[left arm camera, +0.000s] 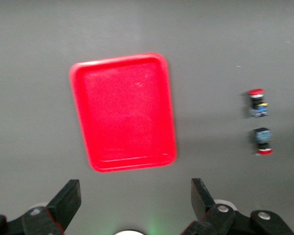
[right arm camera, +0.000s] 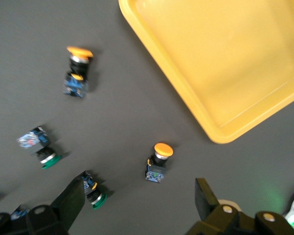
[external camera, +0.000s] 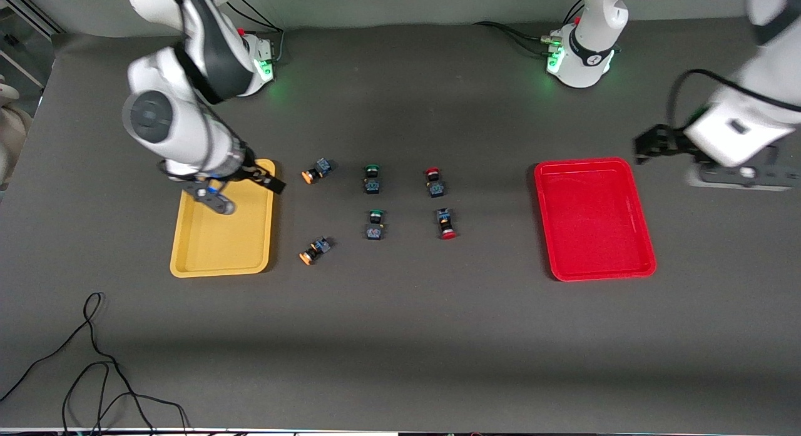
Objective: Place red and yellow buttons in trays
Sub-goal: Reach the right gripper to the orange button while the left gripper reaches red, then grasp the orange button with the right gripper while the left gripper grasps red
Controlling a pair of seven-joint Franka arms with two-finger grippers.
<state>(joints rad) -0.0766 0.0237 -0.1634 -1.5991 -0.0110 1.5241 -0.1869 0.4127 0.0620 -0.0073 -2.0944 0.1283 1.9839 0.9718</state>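
Front view: your shallow yellow plastic tray (external camera: 206,254) and red plastic tray (external camera: 594,220) hold nothing; all four red- and orange-capped buttons (external camera: 434,181) lie on the table between them. Nothing is placed yet.

Left wrist view: left gripper (left arm camera: 132,200) gapes empty beside the red tray.

Right wrist view: right gripper (right arm camera: 139,203) spreads wide, empty, above an orange-capped button (right arm camera: 159,161).

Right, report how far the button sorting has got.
Nothing is done yet: the yellow tray and red tray hold no buttons. Both yellow buttons and both red buttons lie on the table between the trays. Nothing is in hand: the right claw is open over the yellow tray, the left claw open beside the red tray. All four placements remain.
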